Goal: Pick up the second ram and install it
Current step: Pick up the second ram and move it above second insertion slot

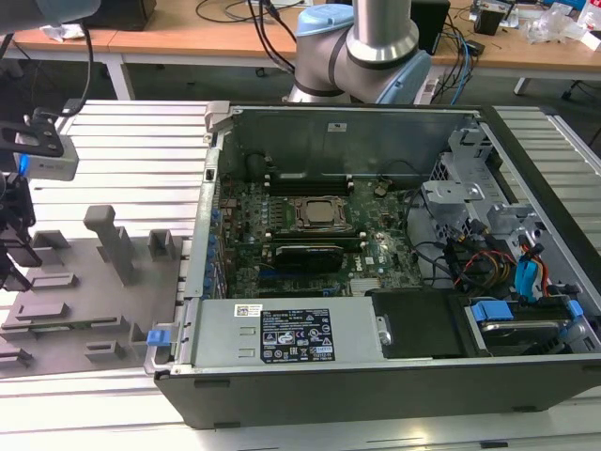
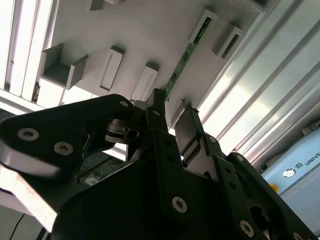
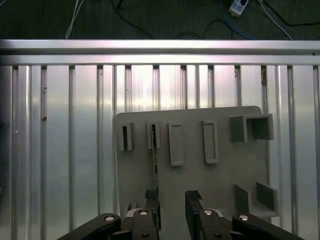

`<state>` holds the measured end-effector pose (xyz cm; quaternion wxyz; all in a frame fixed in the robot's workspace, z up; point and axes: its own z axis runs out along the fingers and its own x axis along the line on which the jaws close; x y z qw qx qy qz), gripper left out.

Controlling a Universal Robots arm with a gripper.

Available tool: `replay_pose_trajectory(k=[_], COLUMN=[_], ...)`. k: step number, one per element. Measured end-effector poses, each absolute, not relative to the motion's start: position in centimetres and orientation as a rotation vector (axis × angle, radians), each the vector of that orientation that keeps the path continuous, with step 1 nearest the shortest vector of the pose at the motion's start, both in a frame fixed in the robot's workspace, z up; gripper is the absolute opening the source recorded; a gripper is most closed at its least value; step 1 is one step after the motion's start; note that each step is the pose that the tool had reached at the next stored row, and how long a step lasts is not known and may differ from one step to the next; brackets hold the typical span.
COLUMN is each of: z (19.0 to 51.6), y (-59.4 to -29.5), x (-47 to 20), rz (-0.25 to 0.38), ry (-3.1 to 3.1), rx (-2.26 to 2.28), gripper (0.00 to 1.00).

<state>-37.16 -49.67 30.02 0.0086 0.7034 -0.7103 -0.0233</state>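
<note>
- One green stick, the second ram (image 3: 155, 165), stands on its long edge on a grey plate (image 3: 220, 190). In the first wrist view it shows as little more than a thin line.
- Its long axis runs parallel to the aluminium slats (image 3: 60, 150) of the table under the plate.
- Its far end sits in a slotted holder (image 3: 153, 136), and its near end points straight at the gripper (image 3: 171, 196).
- In the second wrist view the stick's flat green face (image 2: 181, 62) shows slightly, with small dark parts along it.
- The claw is spread, its two fingers (image 3: 151, 199) apart with a bare gap between them and nothing clamped.
- The ram's near end lines up with one finger rather than with the gap. The finger hides that end, so I cannot tell whether they touch.
- The chips are too small to make out.
- Both wrist views cut off the gripper's body at the picture edge.
- In the exterior view the plate (image 1: 84, 282) lies at the exterior view's left of the open computer case (image 1: 357, 390), and the stick cannot be made out there.
</note>
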Motion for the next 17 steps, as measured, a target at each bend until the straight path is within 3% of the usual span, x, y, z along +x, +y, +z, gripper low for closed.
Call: replay_pose_trajectory(k=[17], z=[28.6], y=[-49.7], x=[-37.2], rz=[-0.073], ry=[-2.220], rx=[2.198], gripper=[0.36])
